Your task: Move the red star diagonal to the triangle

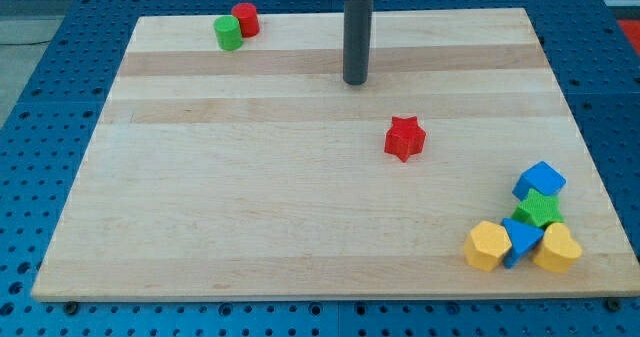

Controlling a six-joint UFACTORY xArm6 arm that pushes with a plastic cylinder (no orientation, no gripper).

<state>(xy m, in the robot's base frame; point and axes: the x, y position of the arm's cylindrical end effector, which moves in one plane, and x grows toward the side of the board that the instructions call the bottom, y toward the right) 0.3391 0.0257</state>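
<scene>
The red star (405, 138) lies on the wooden board, right of the middle. My tip (355, 81) stands above and to the left of it, a clear gap away. The blue triangle (519, 241) sits in a cluster at the view's bottom right, wedged between a yellow hexagon (487, 245) and a yellow heart (557, 248). The star is well up and left of that cluster.
A green star (538, 211) and a blue cube-like block (540, 180) sit just above the triangle. A green cylinder (228, 33) and a red cylinder (246, 20) touch at the top left. The board (250, 197) ends close to the cluster.
</scene>
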